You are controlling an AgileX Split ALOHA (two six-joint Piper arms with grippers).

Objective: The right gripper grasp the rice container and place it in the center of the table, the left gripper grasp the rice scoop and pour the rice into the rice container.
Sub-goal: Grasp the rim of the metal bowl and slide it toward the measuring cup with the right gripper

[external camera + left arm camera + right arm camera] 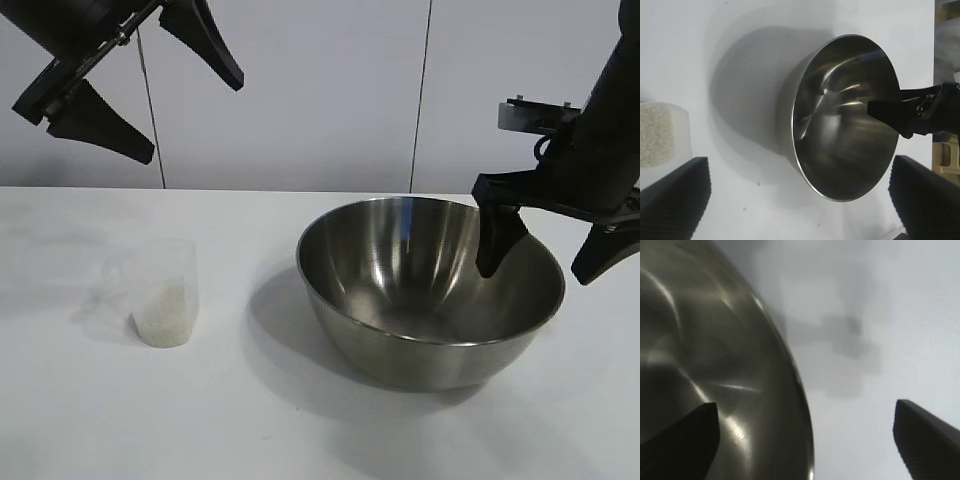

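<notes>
The rice container (430, 290), a wide shiny steel bowl, stands empty on the white table (300, 430), right of centre. My right gripper (540, 270) is open astride its right rim, one finger inside the bowl and the other outside; the right wrist view shows the rim (800, 390) between the spread fingers of that gripper (805, 415). The rice scoop (163, 295), a clear plastic cup, stands upright at the left with white rice (162, 318) in its bottom. My left gripper (190, 118) hangs open high above the scoop, holding nothing. Its wrist view shows the bowl (845, 120) and the scoop (660, 135).
A pale panelled wall (320, 90) closes the back of the table. Bare tabletop lies between scoop and bowl and along the front edge.
</notes>
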